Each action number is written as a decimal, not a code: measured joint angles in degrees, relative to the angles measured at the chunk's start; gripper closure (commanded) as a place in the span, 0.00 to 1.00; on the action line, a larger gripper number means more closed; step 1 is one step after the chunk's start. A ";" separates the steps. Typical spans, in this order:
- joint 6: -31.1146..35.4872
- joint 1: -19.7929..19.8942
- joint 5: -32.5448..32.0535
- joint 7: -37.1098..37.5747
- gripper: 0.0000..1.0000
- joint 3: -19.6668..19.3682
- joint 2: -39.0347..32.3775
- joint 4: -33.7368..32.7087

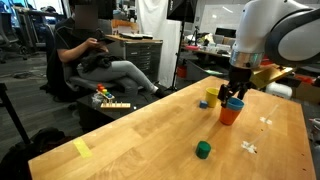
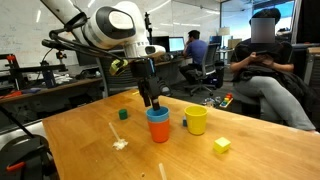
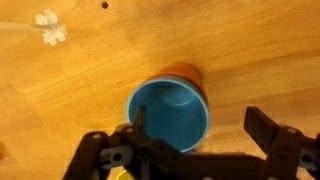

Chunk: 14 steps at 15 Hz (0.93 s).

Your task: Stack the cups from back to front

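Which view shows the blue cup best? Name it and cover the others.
The wrist view: the blue cup is seen from above, inside and rim clear, nested in the orange cup. The exterior views show only its upper band under the gripper.

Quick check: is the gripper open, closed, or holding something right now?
Gripper: open, holding nothing, just above the blue cup, which sits nested in the orange cup.
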State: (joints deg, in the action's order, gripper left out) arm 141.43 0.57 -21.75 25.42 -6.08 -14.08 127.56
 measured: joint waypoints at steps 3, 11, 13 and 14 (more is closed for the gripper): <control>0.00 0.00 0.00 -0.12 0.14 -0.19 -1.59 -0.52; -0.66 -0.21 0.00 -0.16 0.82 -0.37 -5.03 -2.57; -1.13 -0.36 0.00 -0.16 0.98 -0.58 -5.23 -2.89; -1.51 -0.45 0.00 -0.16 1.00 -0.73 -5.24 -3.00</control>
State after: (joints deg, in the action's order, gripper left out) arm 139.92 0.12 -21.75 25.26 -6.82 -19.31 124.56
